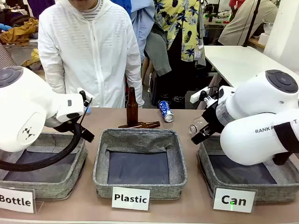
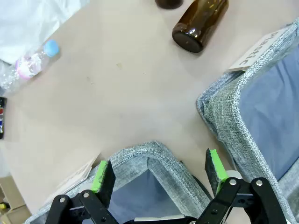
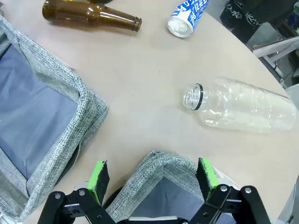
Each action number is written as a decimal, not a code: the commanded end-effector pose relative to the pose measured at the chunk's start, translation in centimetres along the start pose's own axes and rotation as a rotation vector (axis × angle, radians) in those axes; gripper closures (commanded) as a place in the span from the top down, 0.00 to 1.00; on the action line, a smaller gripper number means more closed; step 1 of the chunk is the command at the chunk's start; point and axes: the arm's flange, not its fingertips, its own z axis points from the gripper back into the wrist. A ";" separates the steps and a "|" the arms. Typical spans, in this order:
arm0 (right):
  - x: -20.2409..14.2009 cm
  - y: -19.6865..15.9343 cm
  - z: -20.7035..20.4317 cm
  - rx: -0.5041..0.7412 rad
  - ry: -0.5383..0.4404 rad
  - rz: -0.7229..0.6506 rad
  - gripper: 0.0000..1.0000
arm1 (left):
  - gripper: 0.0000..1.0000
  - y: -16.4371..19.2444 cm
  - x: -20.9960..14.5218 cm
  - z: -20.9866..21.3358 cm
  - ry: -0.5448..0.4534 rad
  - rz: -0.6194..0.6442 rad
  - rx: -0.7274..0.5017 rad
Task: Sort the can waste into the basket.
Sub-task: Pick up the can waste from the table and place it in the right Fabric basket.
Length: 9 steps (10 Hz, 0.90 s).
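The blue can (image 1: 165, 111) is lying on its side near the table's far edge, well apart from the Can basket (image 1: 275, 193) on the robot's right. The right gripper (image 3: 152, 175) and the left gripper (image 2: 159, 171) are both spread wide with nothing in them, each over a basket corner. I'd send the right one. Pass above the clear plastic bottle (image 3: 238, 109) and straddle the can across its body. The lying brown bottle (image 3: 88, 14) points its neck at the can and the edge is close behind, so there's not much slack.
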 end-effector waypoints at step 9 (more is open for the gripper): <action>0.0 0.0 0.0 0.000 0.000 0.000 1.00 | 1.00 0.0 0.0 0.0 0.000 0.000 0.000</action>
